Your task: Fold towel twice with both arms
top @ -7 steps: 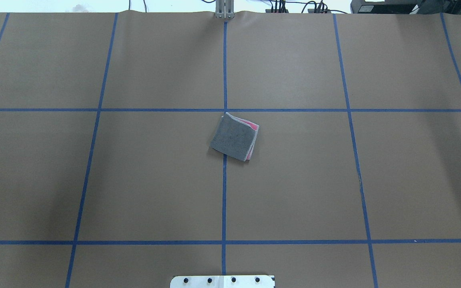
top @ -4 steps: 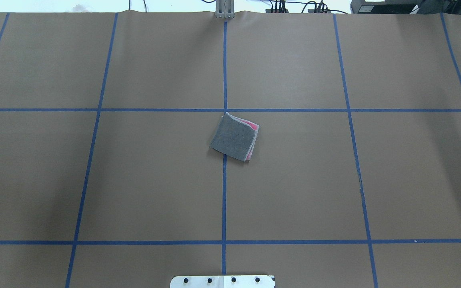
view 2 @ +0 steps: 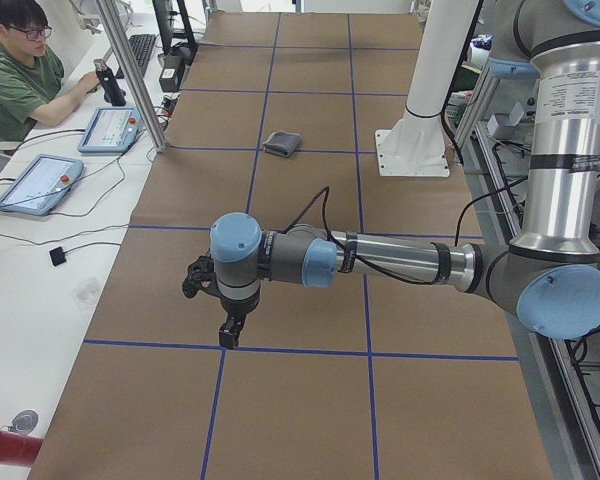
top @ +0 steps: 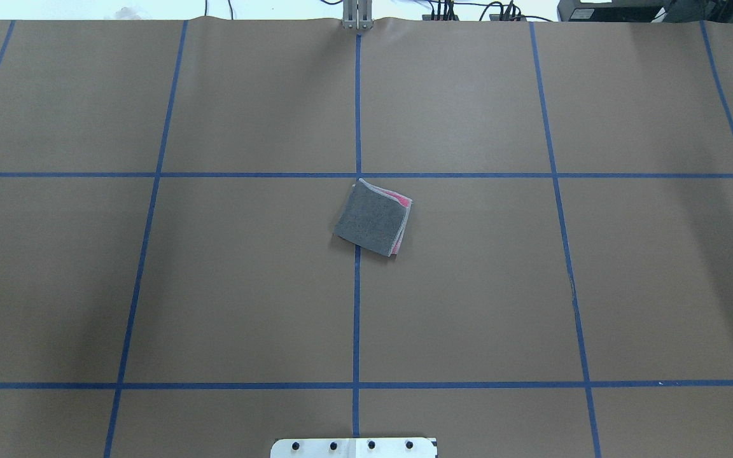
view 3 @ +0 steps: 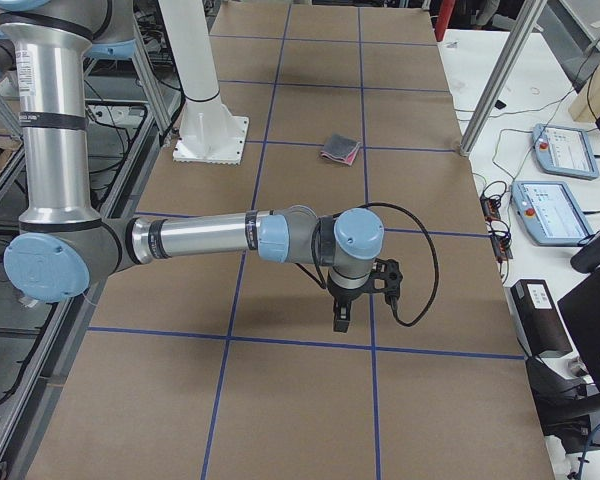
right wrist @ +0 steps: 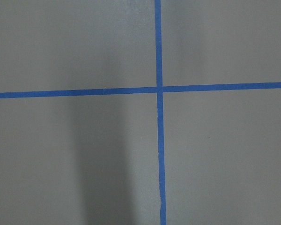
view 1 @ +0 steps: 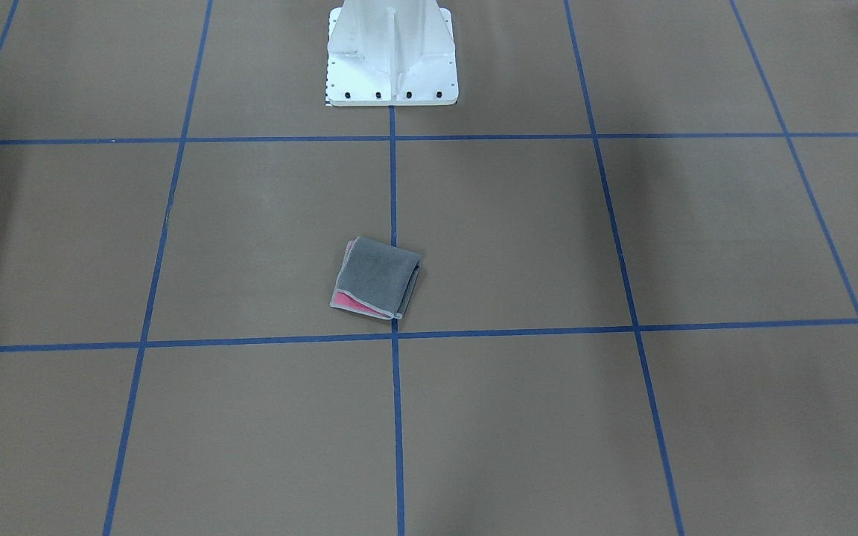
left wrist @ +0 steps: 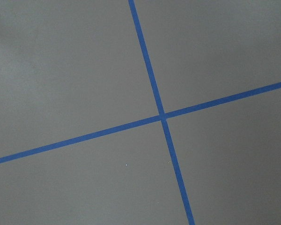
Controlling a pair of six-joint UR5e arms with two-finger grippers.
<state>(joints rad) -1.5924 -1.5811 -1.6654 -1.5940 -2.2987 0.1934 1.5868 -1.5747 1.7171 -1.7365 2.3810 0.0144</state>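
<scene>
The towel [top: 371, 217] lies folded into a small square near the table's middle, dark grey face up, pink showing at one edge [view 1: 377, 278]. It also shows far off in the side views [view 2: 282, 143] [view 3: 340, 150]. The left arm stretches low over the table's left end, and its gripper [view 2: 228, 335] points down, far from the towel. At the table's other end the right gripper [view 3: 342, 320] does the same. I cannot tell whether either is open or shut. Both wrist views show only brown paper and blue tape lines.
The white pedestal base [view 1: 392, 52] stands at the robot's side of the table. A person [view 2: 20, 70] sits at a side bench with control tablets [view 2: 38, 183]. More tablets [view 3: 550, 210] lie beyond the far edge. Aluminium posts [view 2: 130, 70] rise at the table's far edge.
</scene>
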